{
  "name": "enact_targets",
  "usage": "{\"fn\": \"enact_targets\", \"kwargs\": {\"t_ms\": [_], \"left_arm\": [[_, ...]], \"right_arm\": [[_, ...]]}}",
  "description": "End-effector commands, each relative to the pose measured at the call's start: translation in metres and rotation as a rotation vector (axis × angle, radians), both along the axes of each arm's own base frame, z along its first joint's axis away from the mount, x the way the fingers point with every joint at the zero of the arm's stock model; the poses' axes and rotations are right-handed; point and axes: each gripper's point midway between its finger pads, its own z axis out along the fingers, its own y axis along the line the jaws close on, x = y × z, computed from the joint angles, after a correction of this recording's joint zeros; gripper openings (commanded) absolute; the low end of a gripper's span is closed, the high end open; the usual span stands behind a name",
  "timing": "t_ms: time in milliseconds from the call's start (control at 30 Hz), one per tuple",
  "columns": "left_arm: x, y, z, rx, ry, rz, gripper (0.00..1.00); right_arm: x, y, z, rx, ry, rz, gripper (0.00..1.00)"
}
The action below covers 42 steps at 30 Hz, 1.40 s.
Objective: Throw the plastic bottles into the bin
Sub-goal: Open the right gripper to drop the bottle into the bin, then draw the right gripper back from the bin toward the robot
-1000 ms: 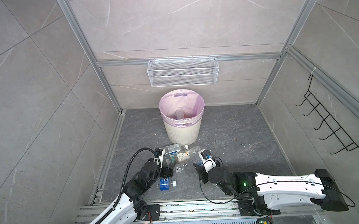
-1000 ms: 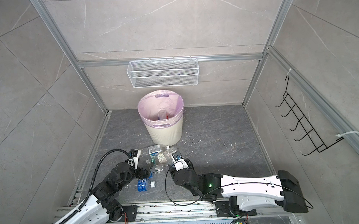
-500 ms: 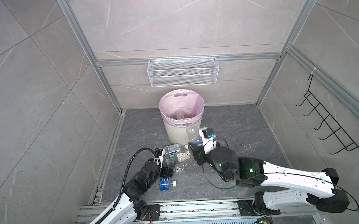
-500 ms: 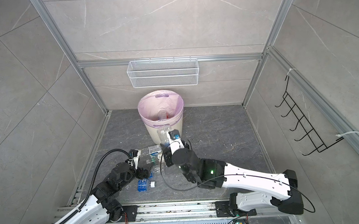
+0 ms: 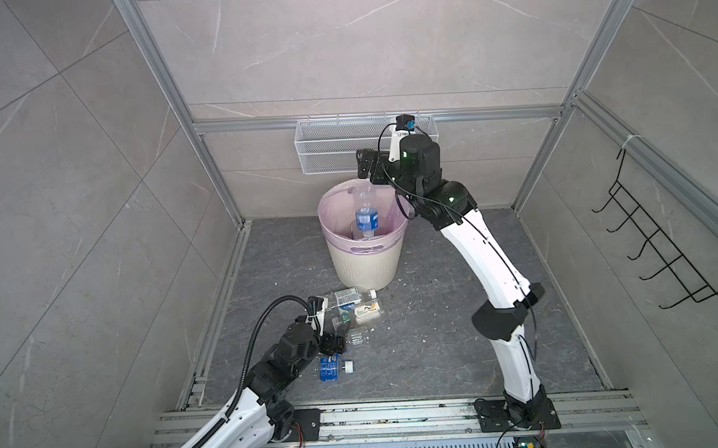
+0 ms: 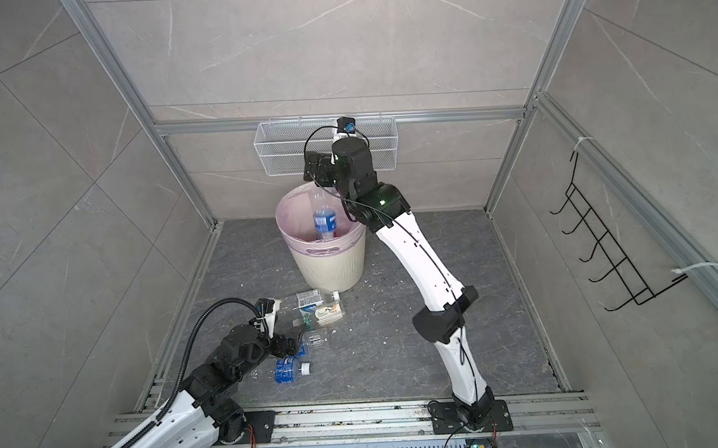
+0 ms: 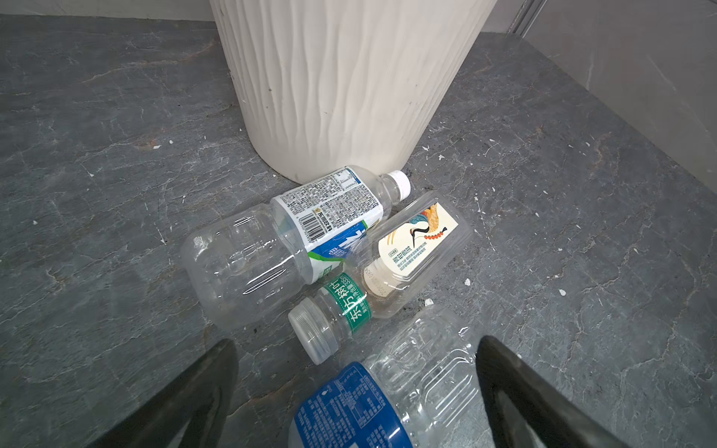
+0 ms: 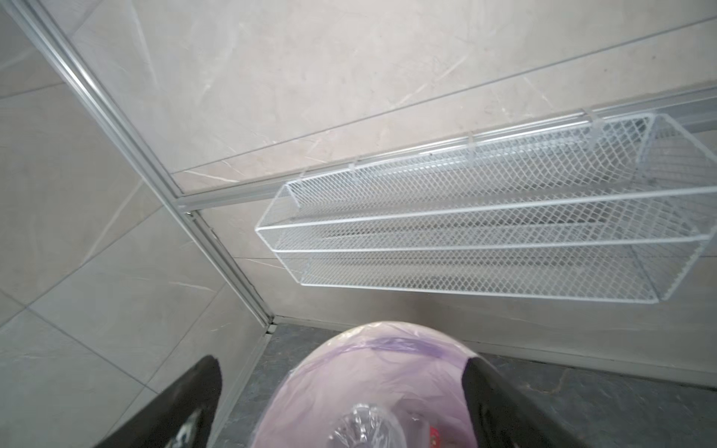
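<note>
Above the bin — right fingers released, blue-labelled bottle just beneath them; left fingers parted astride another bottle.

Both arms wear glossy white shells with black joints — the right arm, at frame right, shows a green light; the left arm, lower left, trails a ribbed black hose.

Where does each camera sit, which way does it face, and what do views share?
Both top views: high above the robot, looking down at floor, bin and back wall; left gripper and right gripper show.
Left wrist: low over the floor, facing the bin's side and bottles; open left gripper shows.
Right wrist: above the bin, facing the mesh basket; open right gripper shows.
Shared: every view shows the bin.
</note>
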Motion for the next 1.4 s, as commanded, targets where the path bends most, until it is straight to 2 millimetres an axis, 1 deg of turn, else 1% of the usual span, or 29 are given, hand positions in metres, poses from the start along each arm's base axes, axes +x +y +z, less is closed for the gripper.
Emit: {"fn": "enact_targets", "kwargs": {"t_ms": [0, 133, 267, 333, 367, 433, 567, 1000, 1100, 1200, 1367], "left_arm": [[0.001, -0.002, 0.008, -0.044, -0.018, 0.001, 0.98], [0.001, -0.003, 0.007, -0.043, -0.014, -0.005, 0.98], [0.001, -0.003, 0.007, -0.042, -0.014, -0.003, 0.98], [0.001, -0.003, 0.008, -0.044, -0.016, -0.003, 0.98], [0.001, -0.002, 0.007, -0.043, -0.015, -0.002, 0.98], [0.001, -0.002, 0.008, -0.044, -0.016, 0.000, 0.98], [0.002, -0.002, 0.007, -0.042, -0.012, 0.000, 0.98], [0.002, -0.004, 0.006, -0.039, -0.008, -0.005, 0.98], [0.003, -0.004, 0.005, -0.039, -0.006, -0.005, 0.98], [0.003, -0.004, 0.005, -0.036, -0.004, -0.005, 0.98], [0.003, -0.004, 0.004, -0.038, -0.004, -0.006, 0.98]], "right_arm": [[-0.033, -0.002, 0.002, -0.029, 0.062, 0.064, 0.99], [-0.048, -0.004, 0.009, -0.044, 0.065, 0.100, 0.99], [-0.064, 0.000, 0.002, -0.094, 0.093, 0.131, 0.99], [-0.068, 0.001, -0.004, -0.090, 0.076, 0.145, 0.99], [-0.073, -0.002, 0.001, -0.062, 0.037, 0.149, 0.99], [-0.085, -0.013, -0.001, -0.046, 0.015, 0.145, 0.99], [-0.106, -0.033, -0.011, -0.051, 0.038, 0.142, 0.99], [-0.174, -0.100, -0.079, -0.083, 0.114, 0.107, 0.99], [-0.186, -0.111, -0.095, -0.089, 0.132, 0.102, 0.99], [-0.195, -0.119, -0.115, -0.103, 0.162, 0.100, 0.99], [-0.210, -0.128, -0.143, -0.115, 0.189, 0.114, 0.99]]}}
